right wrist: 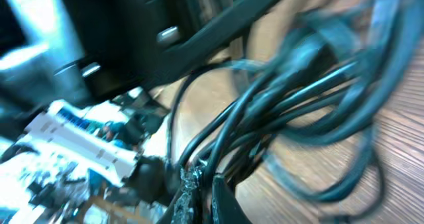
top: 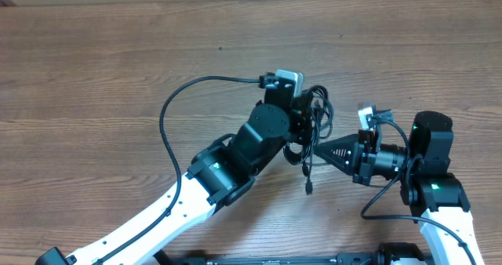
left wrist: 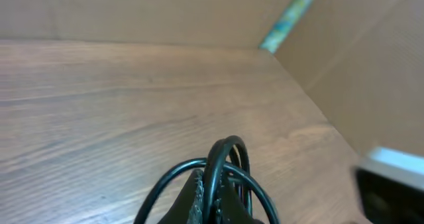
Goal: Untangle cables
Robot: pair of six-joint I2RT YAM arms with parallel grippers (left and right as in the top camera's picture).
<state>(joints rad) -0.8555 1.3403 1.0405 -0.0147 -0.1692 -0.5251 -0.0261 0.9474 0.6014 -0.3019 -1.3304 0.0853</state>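
Observation:
The cables are a bundle of thin black cords lifted off the wooden table in the middle. One loose tail hangs down to a small plug. My left gripper is shut on the bundle from the left. In the left wrist view its fingers pinch a cord while loops of the cables arch above them. My right gripper points left and is shut on a strand just below. The right wrist view shows the right gripper clamping one cord, with blurred cables fanning out above.
The left arm's own thick black wire loops out over the table to the left. A brown cardboard wall with a strip of greenish tape borders the table's far side. The two arms sit close together.

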